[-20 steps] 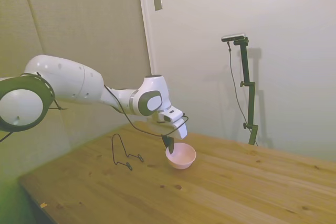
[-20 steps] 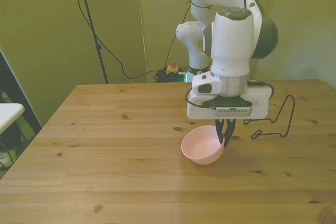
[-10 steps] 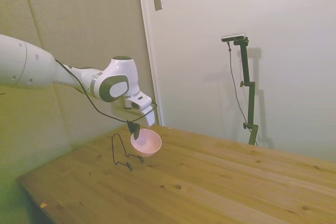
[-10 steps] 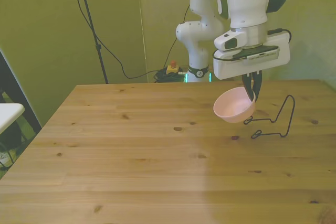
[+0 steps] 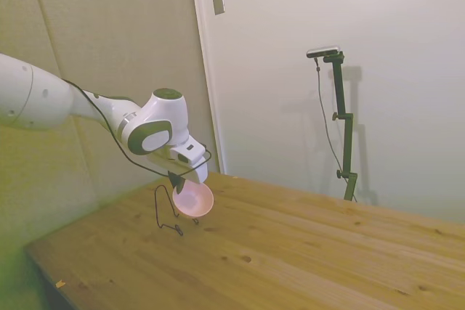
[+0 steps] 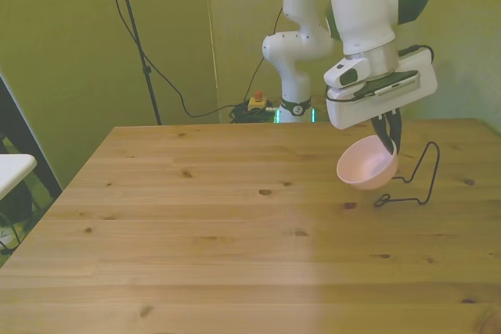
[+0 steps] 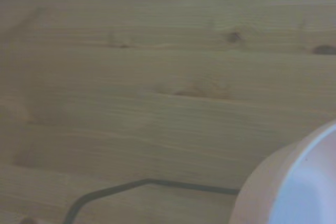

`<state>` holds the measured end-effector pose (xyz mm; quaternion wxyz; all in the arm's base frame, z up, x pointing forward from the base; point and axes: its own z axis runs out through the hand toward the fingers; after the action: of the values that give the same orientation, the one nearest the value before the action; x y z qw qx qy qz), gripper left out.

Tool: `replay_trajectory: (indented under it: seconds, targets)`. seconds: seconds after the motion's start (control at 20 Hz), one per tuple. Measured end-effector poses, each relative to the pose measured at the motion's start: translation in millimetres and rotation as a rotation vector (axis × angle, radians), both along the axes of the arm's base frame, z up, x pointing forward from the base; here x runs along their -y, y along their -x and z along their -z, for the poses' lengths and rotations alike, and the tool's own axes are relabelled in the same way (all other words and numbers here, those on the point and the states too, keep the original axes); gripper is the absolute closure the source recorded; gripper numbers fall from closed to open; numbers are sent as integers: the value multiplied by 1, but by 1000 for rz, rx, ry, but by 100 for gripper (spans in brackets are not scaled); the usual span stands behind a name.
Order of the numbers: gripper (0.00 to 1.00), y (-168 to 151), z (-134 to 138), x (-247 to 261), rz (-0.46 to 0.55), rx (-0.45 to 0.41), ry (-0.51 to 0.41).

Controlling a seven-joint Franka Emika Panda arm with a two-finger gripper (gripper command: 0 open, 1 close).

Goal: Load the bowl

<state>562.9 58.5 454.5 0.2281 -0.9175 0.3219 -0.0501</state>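
Observation:
The pale pink bowl (image 5: 193, 200) (image 6: 366, 167) hangs tilted in the air, pinched by its rim. My gripper (image 5: 175, 184) (image 6: 390, 140) is shut on that rim. The bowl hovers above the table, close beside the thin black wire rack (image 5: 166, 208) (image 6: 415, 181), which stands on the wood at the front view's right. In the wrist view a slice of the bowl (image 7: 294, 184) shows, with a strand of the rack's wire (image 7: 131, 186) over the planks.
The wooden table (image 6: 196, 232) stretches wide toward the front view's left and front. A wall rises close behind the rack in the side view. A white object (image 6: 12, 170) juts in past the table's edge at the front view's left.
The bowl was lifted off the table, carried toward the wire rack, and has now come closer to it. The gripper stayed shut on the rim throughout.

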Motion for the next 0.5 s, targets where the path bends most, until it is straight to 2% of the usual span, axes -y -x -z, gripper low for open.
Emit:
replay_trajectory:
  seconds: [0.25,0.5]
  targets:
    - [100,22,6,-12,-22,26,-156]
    - [100,21,9,-6,-65,62,-215]
